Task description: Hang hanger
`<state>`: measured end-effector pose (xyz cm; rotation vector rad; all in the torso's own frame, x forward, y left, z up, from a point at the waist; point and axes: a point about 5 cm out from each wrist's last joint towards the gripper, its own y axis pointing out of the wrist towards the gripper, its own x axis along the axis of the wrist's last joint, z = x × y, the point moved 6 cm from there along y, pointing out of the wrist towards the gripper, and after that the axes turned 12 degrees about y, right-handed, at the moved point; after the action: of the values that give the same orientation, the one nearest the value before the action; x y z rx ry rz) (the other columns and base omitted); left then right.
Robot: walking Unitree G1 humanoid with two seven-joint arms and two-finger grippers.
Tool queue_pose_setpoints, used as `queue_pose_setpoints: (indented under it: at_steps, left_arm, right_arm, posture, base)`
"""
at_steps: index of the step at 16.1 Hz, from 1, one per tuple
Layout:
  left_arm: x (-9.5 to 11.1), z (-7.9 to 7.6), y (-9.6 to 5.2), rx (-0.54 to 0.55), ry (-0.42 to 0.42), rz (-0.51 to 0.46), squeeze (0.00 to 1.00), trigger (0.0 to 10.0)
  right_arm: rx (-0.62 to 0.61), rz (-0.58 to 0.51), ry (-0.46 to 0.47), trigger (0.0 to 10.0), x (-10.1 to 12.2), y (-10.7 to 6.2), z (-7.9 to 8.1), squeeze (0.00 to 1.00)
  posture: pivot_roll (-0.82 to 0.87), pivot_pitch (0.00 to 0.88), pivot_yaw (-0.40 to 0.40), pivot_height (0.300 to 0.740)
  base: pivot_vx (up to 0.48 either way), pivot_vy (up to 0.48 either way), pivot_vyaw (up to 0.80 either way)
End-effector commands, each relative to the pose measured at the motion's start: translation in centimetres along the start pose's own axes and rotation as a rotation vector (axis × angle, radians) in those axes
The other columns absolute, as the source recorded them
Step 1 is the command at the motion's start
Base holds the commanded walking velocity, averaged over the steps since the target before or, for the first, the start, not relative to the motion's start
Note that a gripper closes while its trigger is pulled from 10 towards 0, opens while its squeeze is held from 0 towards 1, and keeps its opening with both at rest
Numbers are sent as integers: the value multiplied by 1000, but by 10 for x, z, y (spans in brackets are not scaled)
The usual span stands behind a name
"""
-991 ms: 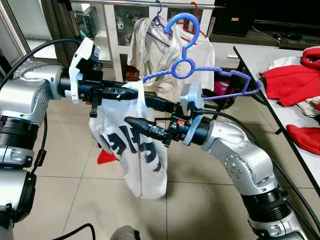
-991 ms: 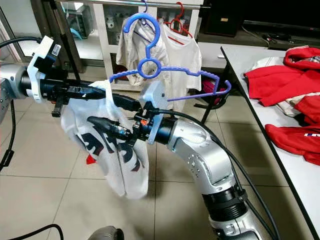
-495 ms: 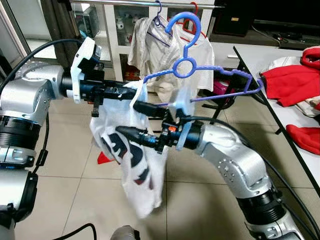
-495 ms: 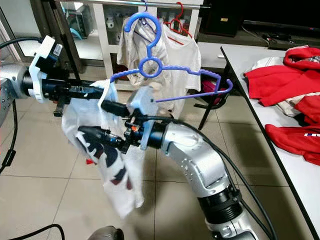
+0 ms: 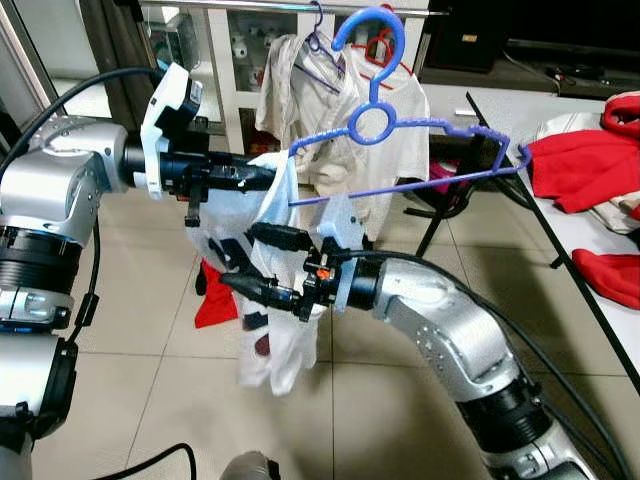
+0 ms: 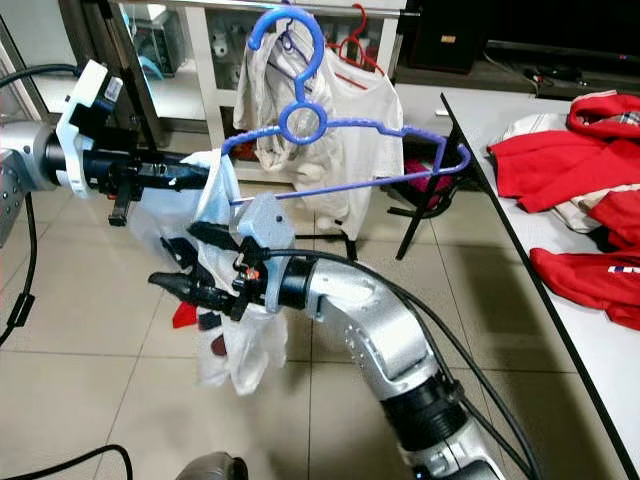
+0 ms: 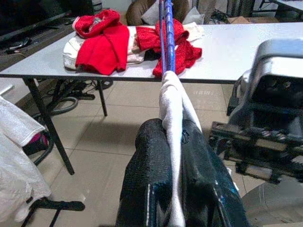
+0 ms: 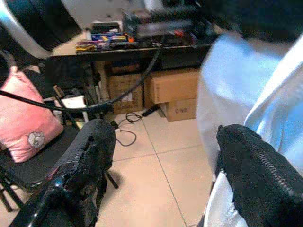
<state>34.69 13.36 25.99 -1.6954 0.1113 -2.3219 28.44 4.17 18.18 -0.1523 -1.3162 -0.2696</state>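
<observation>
Blue hanger (image 5: 400,130): held mid-air, centre, hook up, near rail (image 5: 290,8) far above; raised thus presumably for hooking. White shirt (image 5: 265,290) draped off left shoulder end, hanging toward floor.
Left end effector (image 7: 173,151): pressed together, pinching shirt fabric over hanger's left end; hanger carried by it.
Right end effector (image 5: 262,262): spread, set against shirt just below hanger, nothing gripped.
Red clothes (image 5: 585,165): heaped on surface (image 5: 520,110), right.
</observation>
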Motion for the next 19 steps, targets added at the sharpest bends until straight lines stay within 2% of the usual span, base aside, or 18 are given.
queue_pose_setpoints:
  at_steps: [1, 3, 6, 10, 19]
  left_arm:
    - [16, 5, -1, 10, 45, -23, 0, 0]
    - [17, 5, -2, 11, 48, -22, 0, 0]
    - [17, 5, -4, 10, 48, -18, 0, 0]
    - [17, 3, -5, 3, 43, -17, 0, 0]
    - [23, -2, -9, -15, 46, -29, 0, 0]
  right_arm:
    - [-33, 3, -7, 10000, -3, -1, -7, 0]
    - [-65, -4, -9, 10000, -3, -1, -14, 0]
    - [-95, -26, -15, 10000, 2, -12, -23, 0]
    - [-90, -46, -19, 10000, 5, -27, -26, 0]
    - [-120, -26, -6, 10000, -5, -37, -37, 0]
  posture:
    - [41, 5, 16, 740]
    - [47, 8, 17, 740]
    - [48, 10, 19, 740]
    - [45, 13, 20, 740]
    - [51, 5, 17, 740]
  base:
    - [0, 0, 0]
    - [0, 0, 0]
    - [0, 0, 0]
    - [0, 0, 0]
    - [0, 0, 0]
